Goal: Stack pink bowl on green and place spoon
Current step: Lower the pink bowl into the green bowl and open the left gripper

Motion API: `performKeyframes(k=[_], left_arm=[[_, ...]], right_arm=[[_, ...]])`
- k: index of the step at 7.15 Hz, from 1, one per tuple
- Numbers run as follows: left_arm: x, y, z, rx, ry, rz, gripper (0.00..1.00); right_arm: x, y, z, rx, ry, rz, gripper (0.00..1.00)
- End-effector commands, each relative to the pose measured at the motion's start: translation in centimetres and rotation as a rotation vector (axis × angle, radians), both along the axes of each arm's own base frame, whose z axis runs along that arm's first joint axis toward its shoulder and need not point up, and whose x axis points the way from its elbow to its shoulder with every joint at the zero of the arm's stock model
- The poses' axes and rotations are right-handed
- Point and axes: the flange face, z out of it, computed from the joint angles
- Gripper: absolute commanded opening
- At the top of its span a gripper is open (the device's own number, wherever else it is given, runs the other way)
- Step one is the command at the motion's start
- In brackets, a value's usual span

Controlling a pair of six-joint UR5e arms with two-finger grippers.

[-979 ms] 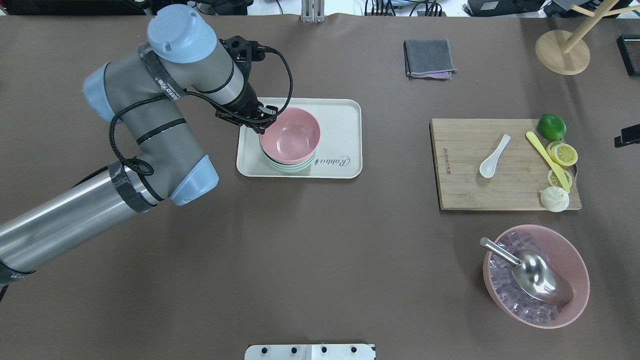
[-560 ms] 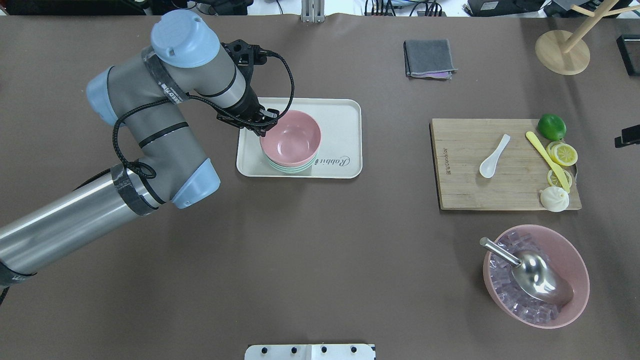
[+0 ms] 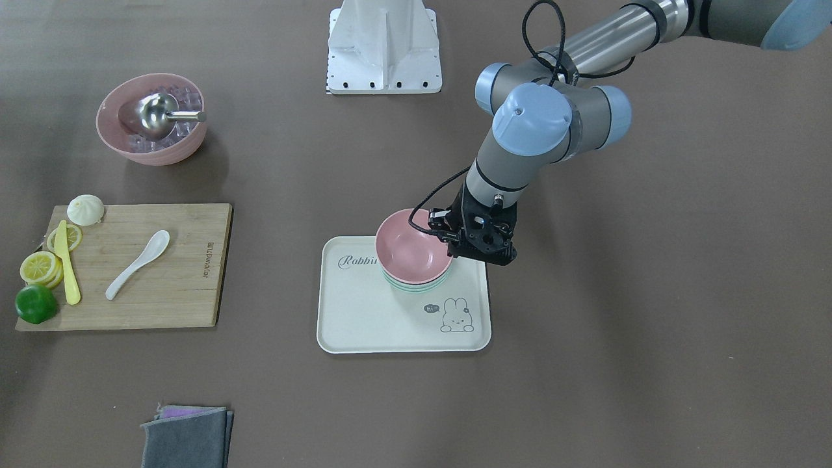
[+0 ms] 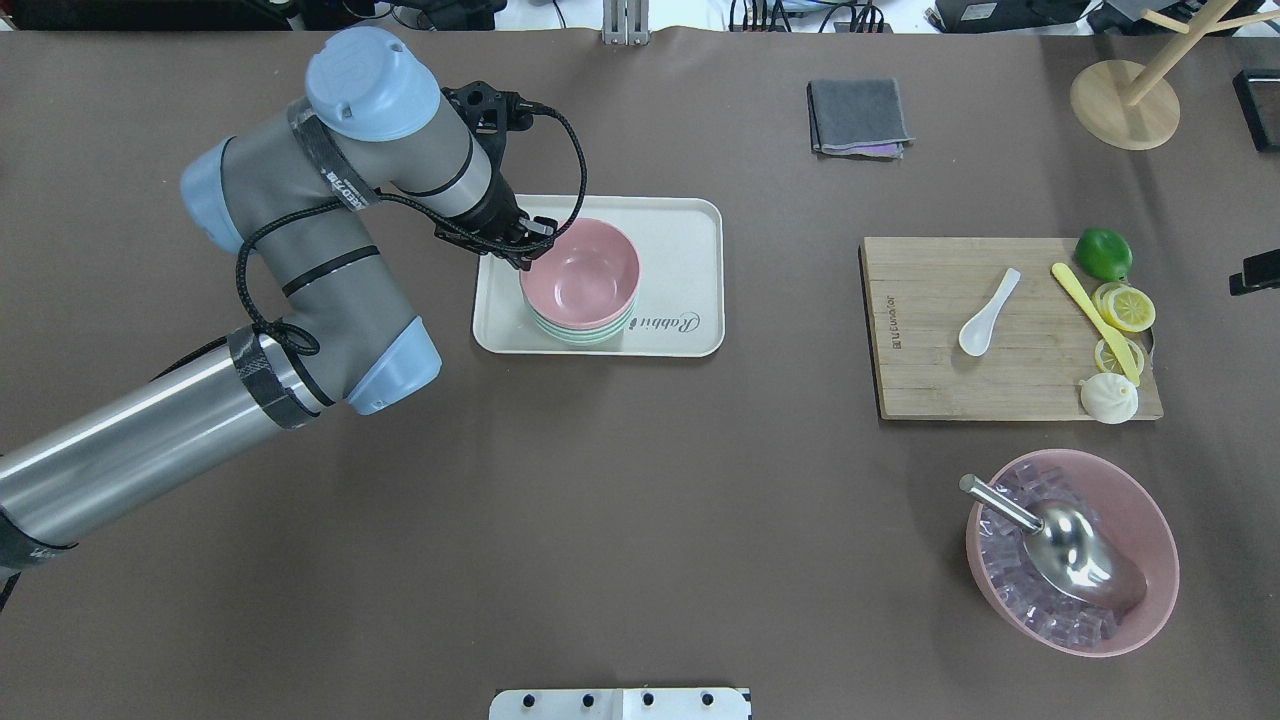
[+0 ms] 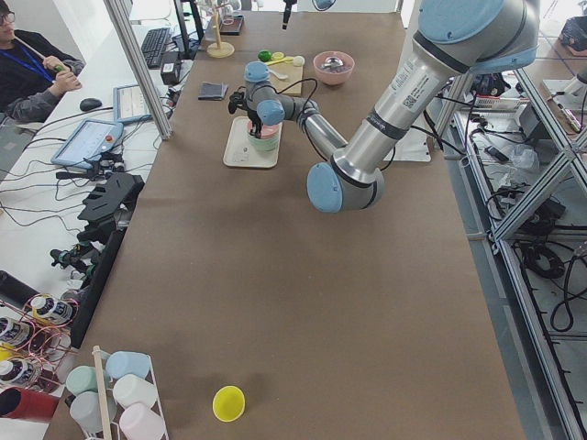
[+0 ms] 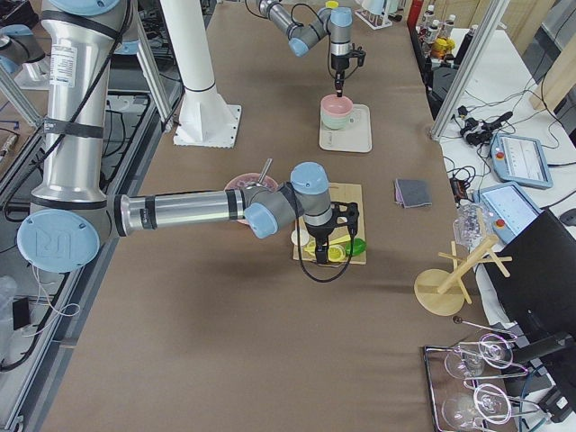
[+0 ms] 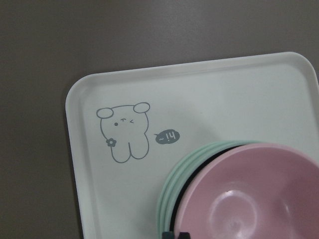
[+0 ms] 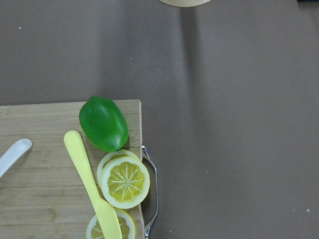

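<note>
The pink bowl (image 4: 580, 275) sits nested on a stack of green bowls (image 4: 580, 335) on the cream tray (image 4: 680, 240). My left gripper (image 4: 525, 255) is at the bowl's left rim and shut on it. In the front view the gripper (image 3: 455, 250) stands at the pink bowl's (image 3: 411, 247) edge. The left wrist view shows the pink bowl (image 7: 249, 199) inside the green ones (image 7: 172, 194). The white spoon (image 4: 988, 313) lies on the cutting board (image 4: 920, 390). My right gripper (image 6: 340, 220) hangs over the board's lime end; I cannot tell whether it is open.
On the board lie a lime (image 4: 1104, 253), lemon slices (image 4: 1125, 308), a yellow knife (image 4: 1095, 320) and a bun (image 4: 1108, 398). A large pink bowl (image 4: 1150, 520) holds ice and a metal scoop. A grey cloth (image 4: 858, 116) and a wooden stand (image 4: 1125, 105) sit at the back.
My left gripper has lowered the pink bowl a little onto the green stack. Everything else is still.
</note>
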Motion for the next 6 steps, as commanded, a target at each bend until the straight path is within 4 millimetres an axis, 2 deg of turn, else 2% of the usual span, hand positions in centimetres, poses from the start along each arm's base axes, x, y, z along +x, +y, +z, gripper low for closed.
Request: performKeyframes(k=[1, 5, 6], left_arm=[[0.13, -0.15, 0.24, 0.002, 0.000, -0.002, 0.00], [0.29, -0.29, 0.61, 0.009, 0.003, 0.000, 0.00], [0.26, -0.27, 0.55, 0.015, 0.003, 0.004, 0.38]], right_arm=[[0.00, 0.00, 0.00, 0.000, 0.000, 0.001, 1.00], [-0.05, -0.18, -0.21, 0.005, -0.001, 0.000, 1.00], [-0.05, -0.18, -0.21, 0.005, -0.001, 0.000, 1.00]])
